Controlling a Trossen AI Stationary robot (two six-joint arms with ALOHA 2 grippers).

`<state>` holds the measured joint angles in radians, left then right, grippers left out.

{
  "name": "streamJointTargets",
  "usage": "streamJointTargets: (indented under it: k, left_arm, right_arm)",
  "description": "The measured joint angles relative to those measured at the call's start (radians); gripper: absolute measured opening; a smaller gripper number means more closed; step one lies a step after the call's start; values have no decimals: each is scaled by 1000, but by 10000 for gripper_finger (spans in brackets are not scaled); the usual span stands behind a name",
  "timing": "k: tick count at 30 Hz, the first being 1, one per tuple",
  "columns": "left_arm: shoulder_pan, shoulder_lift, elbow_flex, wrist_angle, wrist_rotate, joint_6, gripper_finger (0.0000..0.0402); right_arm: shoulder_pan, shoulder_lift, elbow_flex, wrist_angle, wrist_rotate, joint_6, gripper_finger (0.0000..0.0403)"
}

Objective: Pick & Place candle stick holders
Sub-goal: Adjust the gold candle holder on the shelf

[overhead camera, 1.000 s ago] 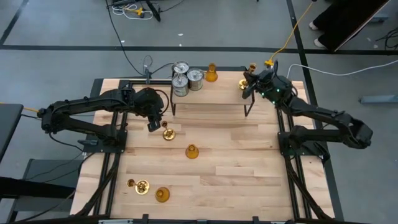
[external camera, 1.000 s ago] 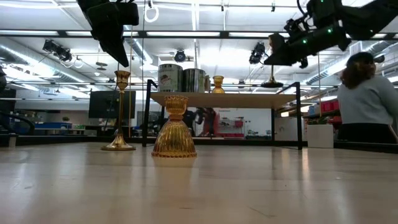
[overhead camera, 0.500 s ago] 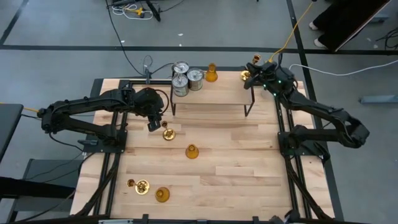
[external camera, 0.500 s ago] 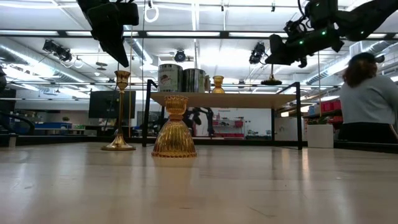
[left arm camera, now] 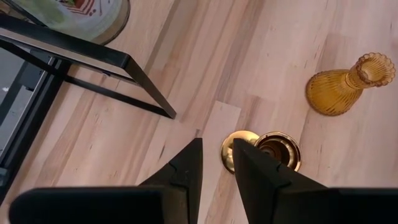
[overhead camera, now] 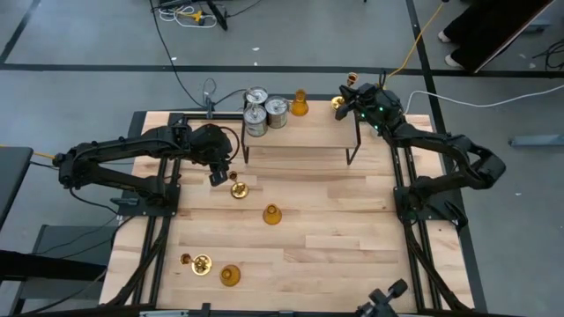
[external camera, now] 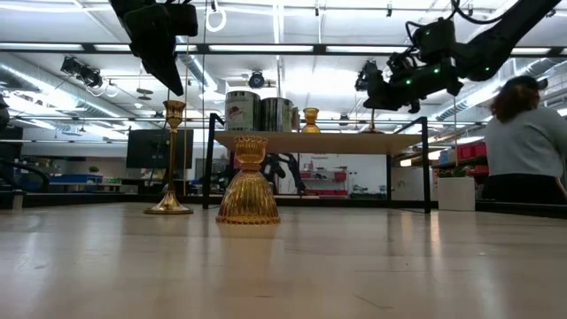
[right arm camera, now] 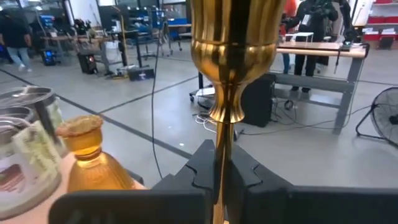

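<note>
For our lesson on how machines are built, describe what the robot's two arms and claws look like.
Both arms are matt black, made of chunky jointed segments with thin black cables along them. The left claw ends in two flat, tapering black fingers. The right claw is black too, with notched inner faces on its fingers and small green lights glowing behind its wrist.

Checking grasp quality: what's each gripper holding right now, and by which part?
The right gripper is shut on a brass candle holder, gripping its thin stem below the cup, above the shelf. The left gripper holds nothing; it hangs above another brass holder.
</note>
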<state>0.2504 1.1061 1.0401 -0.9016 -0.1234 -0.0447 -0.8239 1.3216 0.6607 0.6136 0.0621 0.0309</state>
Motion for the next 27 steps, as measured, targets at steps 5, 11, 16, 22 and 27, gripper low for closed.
streamJointTargets:
  k: [5,11,16,22,27]
  left_arm:
    - [0,0,0,0,0,-23,97]
    - [0,0,0,0,-5,-23,96]
    - [0,0,0,0,-9,-23,96]
    - [0,0,0,0,-14,-23,96]
    - [0,0,0,0,-14,-23,97]
  right_arm:
    - [0,52,48,-13,-3,-5,13]
    - [0,77,51,-61,0,3,13]
    - [0,75,52,-86,22,-2,13]
    - [0,74,52,-99,35,-31,13]
    - [1,72,52,-107,53,-27,13]
